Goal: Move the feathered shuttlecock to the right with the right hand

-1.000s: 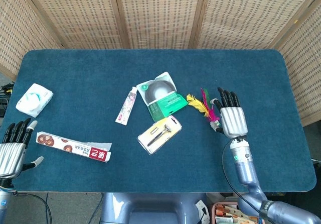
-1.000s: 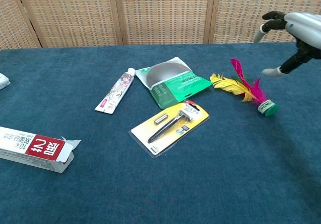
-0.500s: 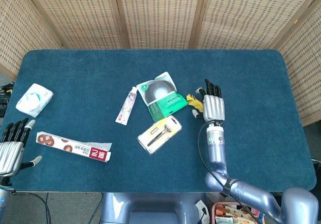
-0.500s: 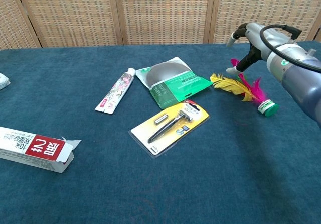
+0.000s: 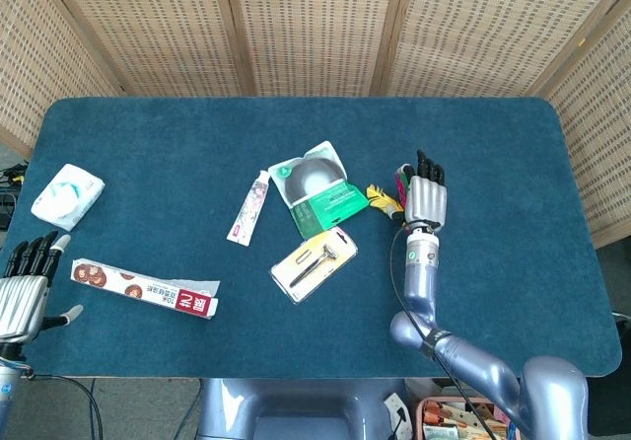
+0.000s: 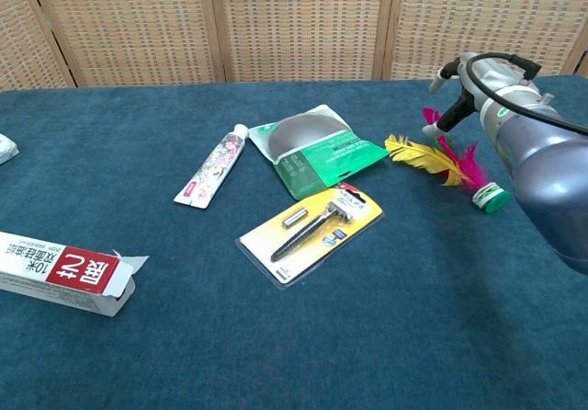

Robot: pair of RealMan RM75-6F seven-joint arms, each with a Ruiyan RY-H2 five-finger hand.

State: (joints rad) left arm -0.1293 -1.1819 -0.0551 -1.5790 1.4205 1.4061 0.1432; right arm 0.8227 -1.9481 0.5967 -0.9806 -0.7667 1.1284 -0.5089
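The feathered shuttlecock (image 6: 450,164) lies on the blue table right of centre, with yellow and pink feathers and a green base at its right end. My right hand (image 5: 427,199) hovers directly over it with fingers stretched out away from me, holding nothing. In the head view the hand hides most of the shuttlecock (image 5: 379,196); only a yellow feather and a pink tip show. In the chest view the right hand (image 6: 469,84) is above and behind the feathers, apart from them. My left hand (image 5: 25,292) stays at the table's near left edge, fingers apart and empty.
A green packet (image 5: 317,188) and a carded razor (image 5: 314,259) lie just left of the shuttlecock. Further left are a toothpaste tube (image 5: 249,206), a long baking-paper box (image 5: 143,289) and a white tissue pack (image 5: 67,193). A wicker screen stands behind the table.
My right hand swung left from beside the shuttlecock to over its feathers, then shifted slightly right and further away. The shuttlecock has not moved. The left hand barely changed.
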